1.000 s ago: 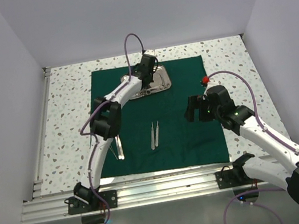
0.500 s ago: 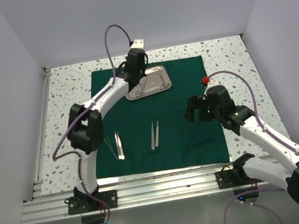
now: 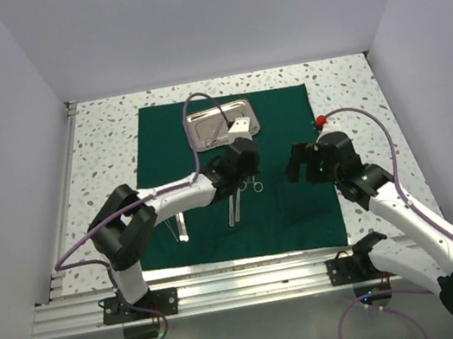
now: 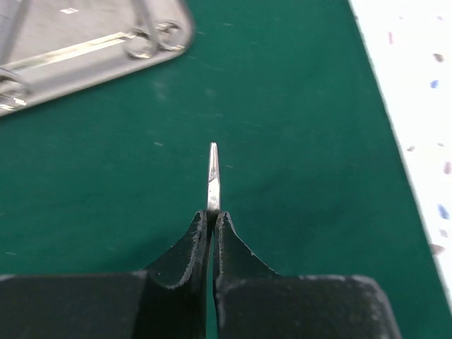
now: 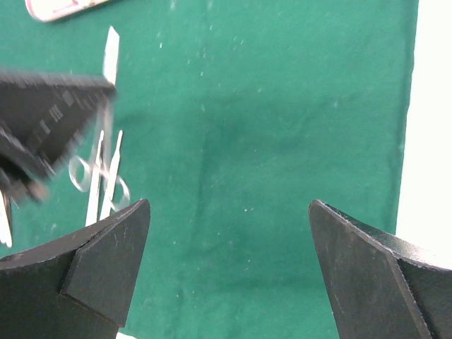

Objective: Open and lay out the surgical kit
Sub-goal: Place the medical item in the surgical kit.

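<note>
The dark green cloth (image 3: 294,201) lies spread flat on the table. At its far end stands the steel tray (image 3: 205,122), seen too in the left wrist view as the tray (image 4: 78,42) with ringed instruments (image 4: 152,39) in it. My left gripper (image 3: 242,169) hangs over the cloth's middle, shut on a silver scissor-like instrument (image 4: 212,173) whose tip pokes out past the left gripper (image 4: 212,214). Its ring handles (image 3: 255,185) show below the fingers, and the scissor-like instrument (image 5: 99,176) shows from the right wrist as well. My right gripper (image 3: 302,162) (image 5: 227,212) hovers open over bare cloth.
Two slim instruments lie side by side on the cloth just in front of the left gripper, and a pair (image 3: 181,226) of tweezers lies near the cloth's left edge. The speckled table top (image 3: 100,148) surrounds the cloth; white walls close in three sides.
The left arm has swung from the tray back to the middle of the cloth, carrying the scissor-like instrument. The right gripper has edged slightly right and stayed open.
</note>
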You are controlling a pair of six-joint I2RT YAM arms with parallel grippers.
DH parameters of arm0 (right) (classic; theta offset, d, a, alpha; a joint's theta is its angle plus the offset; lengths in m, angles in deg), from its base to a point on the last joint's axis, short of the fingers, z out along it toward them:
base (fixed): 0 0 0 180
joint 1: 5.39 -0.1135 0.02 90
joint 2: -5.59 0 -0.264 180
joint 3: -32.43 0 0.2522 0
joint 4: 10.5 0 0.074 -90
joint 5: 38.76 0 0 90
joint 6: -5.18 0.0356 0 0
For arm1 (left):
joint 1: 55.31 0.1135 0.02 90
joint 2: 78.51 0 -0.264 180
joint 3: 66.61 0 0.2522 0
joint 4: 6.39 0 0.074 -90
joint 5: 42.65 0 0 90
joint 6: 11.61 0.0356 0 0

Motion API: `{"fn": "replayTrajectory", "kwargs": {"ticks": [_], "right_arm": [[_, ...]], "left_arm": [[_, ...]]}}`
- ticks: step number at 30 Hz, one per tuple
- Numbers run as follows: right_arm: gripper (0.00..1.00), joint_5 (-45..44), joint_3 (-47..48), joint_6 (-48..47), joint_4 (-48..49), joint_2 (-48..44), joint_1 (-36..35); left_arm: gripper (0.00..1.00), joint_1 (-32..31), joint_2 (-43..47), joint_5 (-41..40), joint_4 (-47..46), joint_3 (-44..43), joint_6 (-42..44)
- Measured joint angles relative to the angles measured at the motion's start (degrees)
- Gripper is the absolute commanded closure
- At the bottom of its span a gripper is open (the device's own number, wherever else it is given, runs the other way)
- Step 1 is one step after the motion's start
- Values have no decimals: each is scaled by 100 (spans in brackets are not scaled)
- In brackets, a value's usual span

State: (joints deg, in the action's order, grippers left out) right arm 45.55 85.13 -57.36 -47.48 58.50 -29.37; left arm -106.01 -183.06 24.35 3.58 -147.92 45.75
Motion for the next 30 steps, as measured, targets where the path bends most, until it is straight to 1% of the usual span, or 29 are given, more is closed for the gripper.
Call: {"fn": "replayTrajectory", "kwargs": {"ticks": [3,7,13,20,30], "right_arm": [[2,-186,-33,46,-9,-186,0],[2,-286,-42,76,-11,-223,0],[1,-378,-44,85,-37,-179,0],[2,-385,-44,87,-42,-179,0],[2,-385,-44,90,-46,-175,0]], "left_arm": [[100,-350,-35,-85,-229,63,-356],[100,-619,-179,-236,-507,59,-710],[100,-951,-555,-396,-560,37,-1073],[100,-1252,-846,-428,-562,-140,-1449],[100,-1475,-890,-457,-391,-387,-2116]]}}
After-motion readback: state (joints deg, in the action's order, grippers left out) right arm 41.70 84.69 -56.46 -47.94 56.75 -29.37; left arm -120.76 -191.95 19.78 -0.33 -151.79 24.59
